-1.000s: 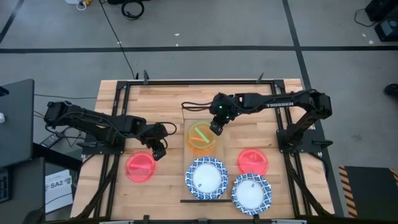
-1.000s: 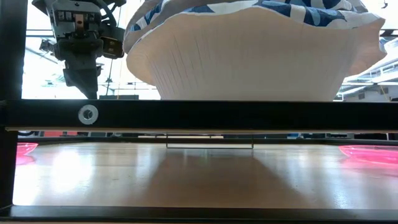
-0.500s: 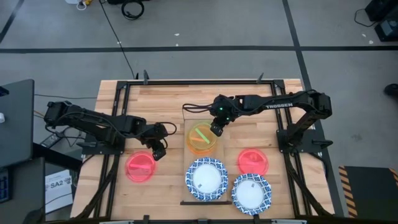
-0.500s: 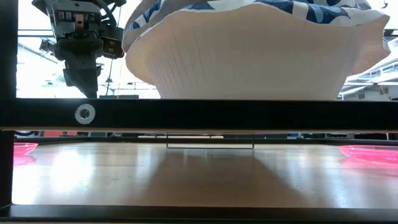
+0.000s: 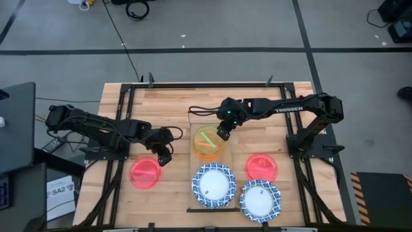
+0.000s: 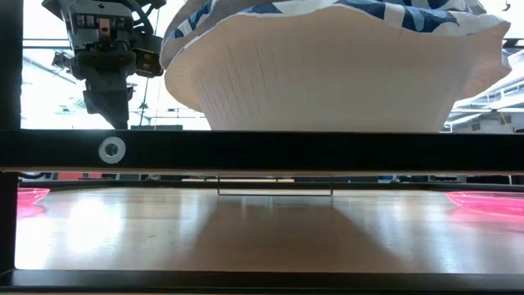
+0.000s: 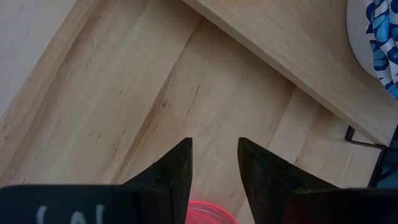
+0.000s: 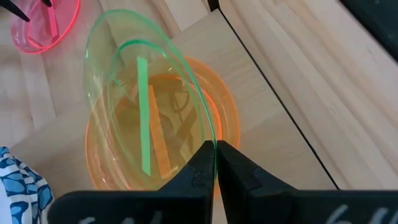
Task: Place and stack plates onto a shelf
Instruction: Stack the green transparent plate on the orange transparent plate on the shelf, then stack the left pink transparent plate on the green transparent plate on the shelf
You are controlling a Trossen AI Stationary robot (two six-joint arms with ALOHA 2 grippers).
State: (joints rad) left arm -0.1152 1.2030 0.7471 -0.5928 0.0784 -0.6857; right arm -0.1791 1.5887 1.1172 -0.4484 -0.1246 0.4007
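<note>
My right gripper [image 5: 223,133] [image 8: 215,149] is shut on a clear yellow-green plate [image 5: 207,137] [image 8: 146,112]. That plate is tilted over the orange plate [image 5: 209,149] [image 8: 186,124], which lies on the shelf [image 5: 201,118], a narrow light-wood board with black end rails. A blue-rimmed white plate [image 5: 214,184] [image 6: 327,74] sits on the shelf's near end. My left gripper [image 5: 165,154] [image 7: 214,163] is open, fingers pointing down at the far right edge of a red-pink plate [image 5: 146,173] [image 7: 208,215] without touching it. My right gripper pinches the yellow-green plate's rim [image 8: 210,138] between its two fingers, on the plate's far-right side. The fingers slant down from the table's far right. The plate is tilted, with the held side raised and the opposite side low over the orange plate.
A second blue-rimmed plate [image 5: 260,200] and a second red-pink plate [image 5: 262,167] lie on the table right of the shelf. The shelf's near rail [image 6: 262,152] crosses the low view. Black frame rails [image 5: 122,129] run along the table's left and right sides.
The shelf's near rail and the blue-rimmed plate on it stay about where they were. Both grippers stay about where they were.
</note>
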